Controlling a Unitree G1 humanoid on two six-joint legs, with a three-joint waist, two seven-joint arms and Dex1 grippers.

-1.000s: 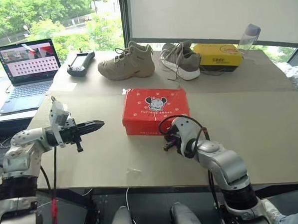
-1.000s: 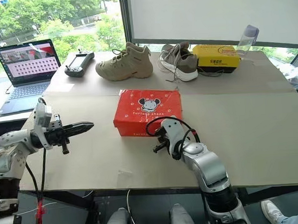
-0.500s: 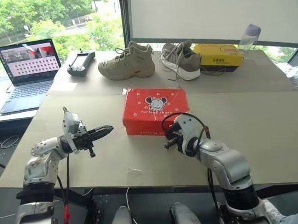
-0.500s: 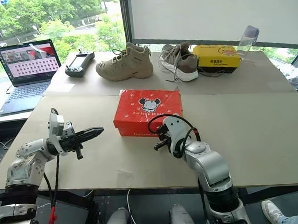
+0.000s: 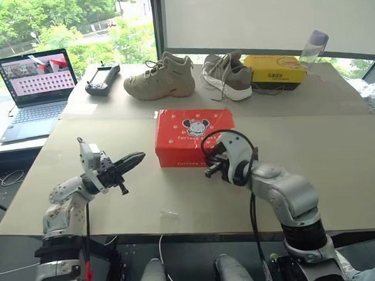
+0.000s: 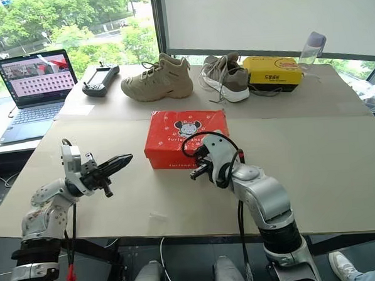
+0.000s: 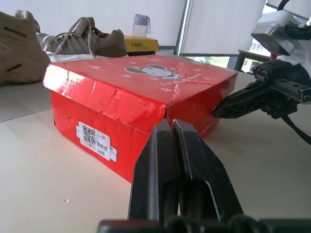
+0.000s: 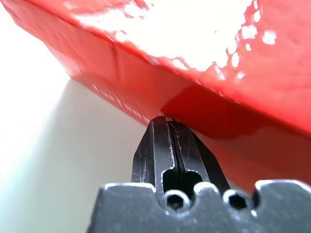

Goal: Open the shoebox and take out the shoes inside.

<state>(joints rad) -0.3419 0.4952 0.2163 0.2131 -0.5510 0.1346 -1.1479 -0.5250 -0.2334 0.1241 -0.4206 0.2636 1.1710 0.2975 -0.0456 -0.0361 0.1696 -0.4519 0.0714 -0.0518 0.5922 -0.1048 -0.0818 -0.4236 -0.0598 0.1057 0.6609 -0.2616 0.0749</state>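
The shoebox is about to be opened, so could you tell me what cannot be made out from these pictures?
- Contents of the shoebox: hidden in every view by its closed lid.
- Whether the right gripper touches the lid's edge: right wrist view too close to tell; in the head views its own wrist covers the tips.
- Small label on the box's end: print too small in the left wrist view.

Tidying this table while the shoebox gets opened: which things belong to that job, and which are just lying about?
Job: red shoebox, lid closed; left gripper; right gripper.
Lying about: tan boot, grey sneaker, yellow box, bottle, laptop, controller.
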